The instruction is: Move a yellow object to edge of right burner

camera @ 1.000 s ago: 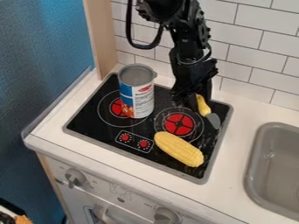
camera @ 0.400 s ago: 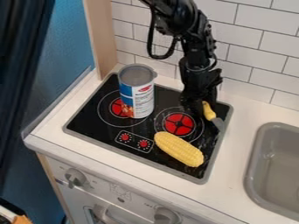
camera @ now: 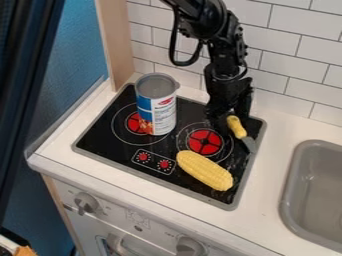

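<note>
My black gripper (camera: 226, 120) hangs down over the back right part of the black stove top, just behind the right burner (camera: 204, 142). At its right side is a small tool with a yellow handle (camera: 236, 127) and a grey blade (camera: 249, 144); the blade points toward the stove's right rim. Whether the handle is held or only touched, I cannot tell. A yellow corn cob (camera: 204, 170) lies on the stove in front of the right burner, slanting down to the right, apart from the gripper.
An open-topped can (camera: 156, 107) stands upright at the left burner, left of the gripper. White wall tiles (camera: 288, 74) rise behind the stove. To the right, a grey sink (camera: 312, 195) is set into the white counter (camera: 262, 187).
My gripper has shifted slightly right since the first frame. The yellow-handled tool has moved a little right and toward the front, then its handle slightly back left. Corn and can have not moved.
</note>
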